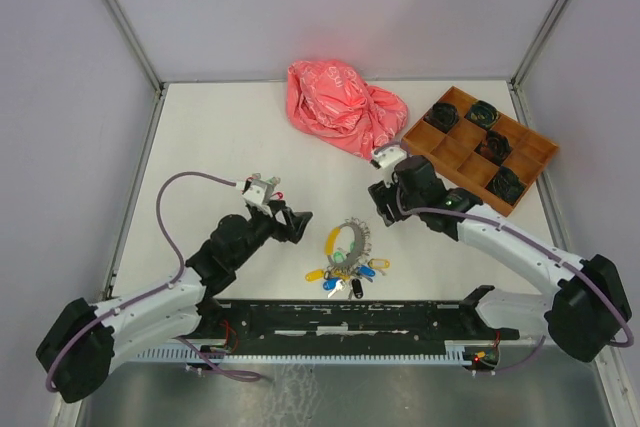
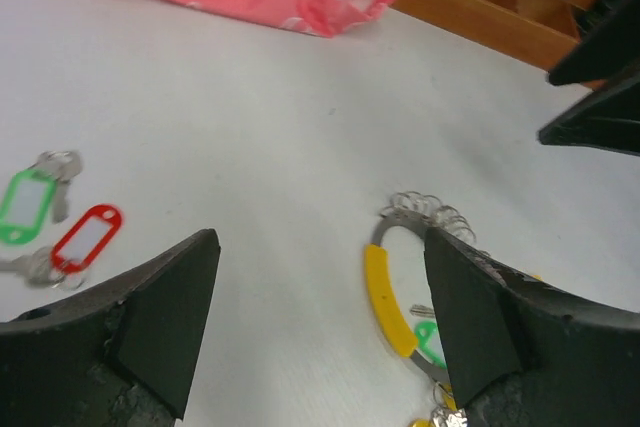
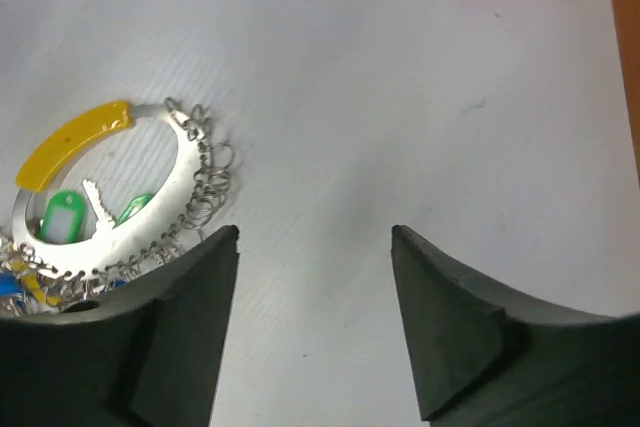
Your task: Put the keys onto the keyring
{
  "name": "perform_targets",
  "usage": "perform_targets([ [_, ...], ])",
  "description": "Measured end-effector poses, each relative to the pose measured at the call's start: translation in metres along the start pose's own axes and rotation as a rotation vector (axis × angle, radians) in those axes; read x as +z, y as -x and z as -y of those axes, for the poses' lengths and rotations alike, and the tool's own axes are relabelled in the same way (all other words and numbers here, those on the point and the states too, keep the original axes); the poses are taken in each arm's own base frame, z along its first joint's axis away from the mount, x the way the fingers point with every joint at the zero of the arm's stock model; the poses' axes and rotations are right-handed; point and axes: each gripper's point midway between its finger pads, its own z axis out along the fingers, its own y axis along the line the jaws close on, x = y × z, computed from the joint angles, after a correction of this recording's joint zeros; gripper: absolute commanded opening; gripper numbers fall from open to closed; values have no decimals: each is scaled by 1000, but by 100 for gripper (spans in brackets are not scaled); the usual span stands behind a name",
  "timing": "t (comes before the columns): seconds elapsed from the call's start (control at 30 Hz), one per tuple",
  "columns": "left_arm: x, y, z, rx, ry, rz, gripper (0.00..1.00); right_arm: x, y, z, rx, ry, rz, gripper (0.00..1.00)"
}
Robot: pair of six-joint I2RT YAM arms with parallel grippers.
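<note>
Notably, left wrist shows 2 loose keys (image 2: 27, 204), unclear from top — left gripper (image 2: 318, 242), right gripper (image 3: 314, 237) both spread.

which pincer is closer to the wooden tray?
Right. Right pincer sits just left of the wooden tray; left pincer is farther left, beyond the keyring.
</note>
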Motion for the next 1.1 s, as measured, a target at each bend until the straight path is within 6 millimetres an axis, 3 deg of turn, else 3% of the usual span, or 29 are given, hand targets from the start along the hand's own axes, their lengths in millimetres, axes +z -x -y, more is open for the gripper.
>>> perform_targets([
  [0.13,-17,5,-34,-84,186,10,99,-5,-10,33,181,-123,-27,99],
  [0.3,-48,35,-56,-191,342,90,99,-28,-19,54,327,-254,-33,100],
  [0.43,-78,78,-54,-264,379,184,99,-61,-6,70,402,-355,42,100],
  [0.57,-109,121,-46,-296,369,266,99,-106,12,84,433,-423,185,100],
  [0.7,-132,147,-40,-285,364,286,99,-154,21,90,447,-441,350,100],
  [0.87,-141,146,-37,-230,355,249,99,-191,22,95,458,-466,478,100],
  [1.1,-144,129,-40,-190,347,217,99,-195,13,96,460,-473,491,100],
])
